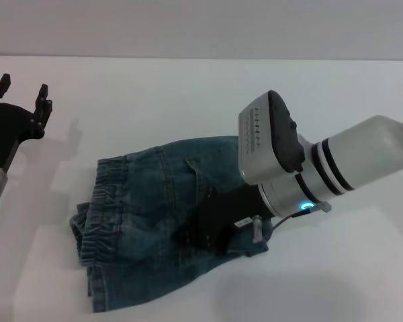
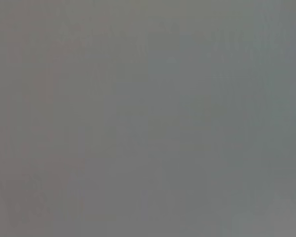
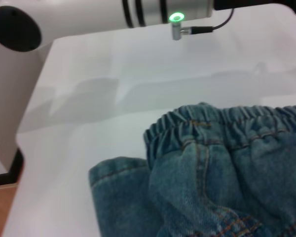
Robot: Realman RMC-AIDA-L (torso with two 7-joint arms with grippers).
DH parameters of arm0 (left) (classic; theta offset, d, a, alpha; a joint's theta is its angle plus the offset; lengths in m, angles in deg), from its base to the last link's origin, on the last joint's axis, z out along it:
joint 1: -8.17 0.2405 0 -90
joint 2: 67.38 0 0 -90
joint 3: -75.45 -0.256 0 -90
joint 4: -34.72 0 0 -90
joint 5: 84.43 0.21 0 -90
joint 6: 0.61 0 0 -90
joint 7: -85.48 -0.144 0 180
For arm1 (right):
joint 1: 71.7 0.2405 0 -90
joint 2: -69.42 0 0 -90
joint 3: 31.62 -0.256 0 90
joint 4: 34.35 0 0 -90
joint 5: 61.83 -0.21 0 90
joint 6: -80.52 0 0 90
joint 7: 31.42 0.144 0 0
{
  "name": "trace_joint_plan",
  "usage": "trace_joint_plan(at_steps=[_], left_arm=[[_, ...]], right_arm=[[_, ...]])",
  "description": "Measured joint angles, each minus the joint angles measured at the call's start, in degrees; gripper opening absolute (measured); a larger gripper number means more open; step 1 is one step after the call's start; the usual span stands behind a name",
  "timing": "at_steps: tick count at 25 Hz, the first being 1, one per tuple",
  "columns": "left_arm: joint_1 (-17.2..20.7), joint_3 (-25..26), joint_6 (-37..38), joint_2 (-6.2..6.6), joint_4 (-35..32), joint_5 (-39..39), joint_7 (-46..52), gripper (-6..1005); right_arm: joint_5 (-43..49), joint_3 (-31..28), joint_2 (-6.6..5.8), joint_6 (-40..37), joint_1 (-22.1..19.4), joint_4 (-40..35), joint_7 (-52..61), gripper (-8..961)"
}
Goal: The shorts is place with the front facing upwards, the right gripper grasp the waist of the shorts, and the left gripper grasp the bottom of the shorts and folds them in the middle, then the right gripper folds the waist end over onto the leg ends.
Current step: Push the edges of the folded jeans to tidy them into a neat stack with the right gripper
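Observation:
The blue denim shorts (image 1: 148, 201) lie folded on the white table (image 1: 188, 94). Their ruffled elastic waist (image 1: 101, 201) (image 3: 222, 118) rests on top at the left side of the bundle. A flat stitched leg end (image 1: 95, 292) (image 3: 116, 170) pokes out from under it toward the front. My right gripper (image 1: 211, 225), with the cyan light, is low over the right half of the shorts, its black claw against the denim. My left gripper (image 1: 23, 94) hangs open at the far left, away from the cloth. The left wrist view is plain grey.
The left arm (image 3: 138, 15) with its green light crosses the far side of the right wrist view. A pale wall with a dark baseboard stands beyond the table's edge. White tabletop surrounds the shorts on every side.

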Motion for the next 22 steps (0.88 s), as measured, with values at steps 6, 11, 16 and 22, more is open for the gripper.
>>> trace_joint_plan(at_steps=[6, 11, 16, 22], left_arm=[[0.0, 0.0, 0.0, 0.00, -0.1, -0.1, 0.0, 617], [0.0, 0.0, 0.0, 0.00, -0.1, 0.0, 0.0, 617], [0.0, 0.0, 0.0, 0.02, 0.1, 0.0, 0.0, 616], [0.4, 0.2, 1.0, 0.19, 0.7, -0.1, 0.0, 616]], right_arm=[[-0.4, 0.0, 0.14, 3.4, 0.3, 0.0, 0.0, -2], [-0.5, 0.7, 0.19, 4.9, 0.8, 0.0, 0.0, -2], [-0.7, 1.3, 0.23, 5.8, 0.6, -0.6, 0.2, -2], [-2.9, 1.3, 0.02, 1.6, -6.4, -10.9, -2.5, -2]])
